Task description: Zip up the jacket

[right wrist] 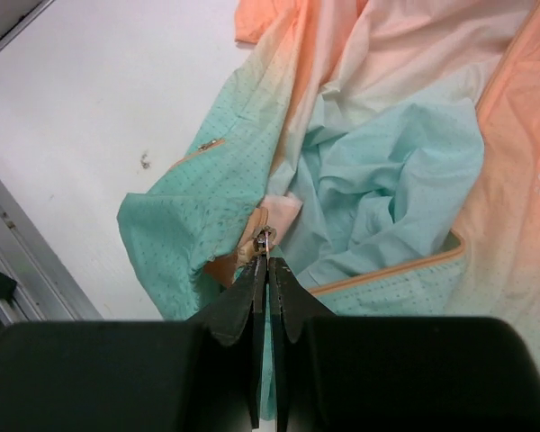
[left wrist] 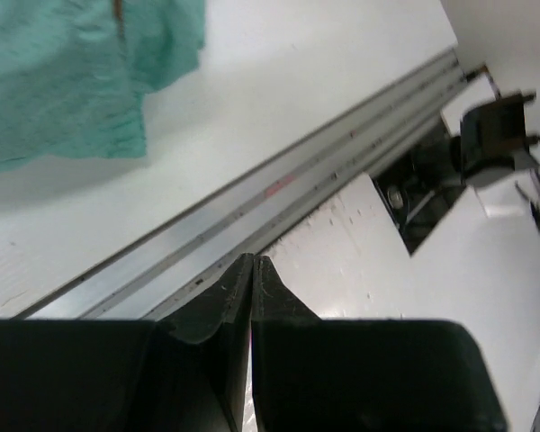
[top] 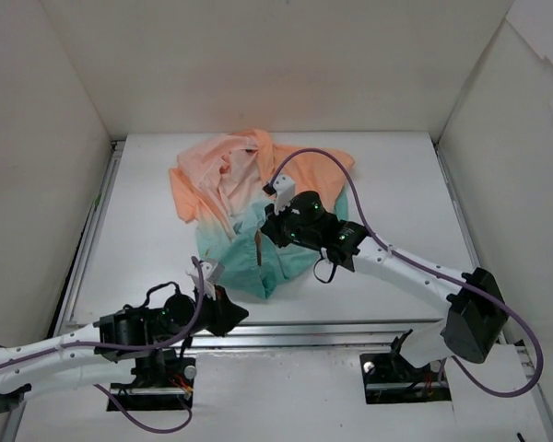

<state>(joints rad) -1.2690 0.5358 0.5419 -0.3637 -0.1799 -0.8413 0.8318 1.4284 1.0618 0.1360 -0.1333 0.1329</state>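
Top cam: fixed, high behind the arm bases, tilted down and forward, far enough to take in the whole counter. Left wrist cam: just behind the left gripper, low and close over the counter's near edge, facing along the rail toward the right arm's base. Right wrist cam: behind the right gripper, very close, looking down on the jacket mid-counter. Overlap: the jacket's teal hem is in all three views; the near-edge rail is in all three too.
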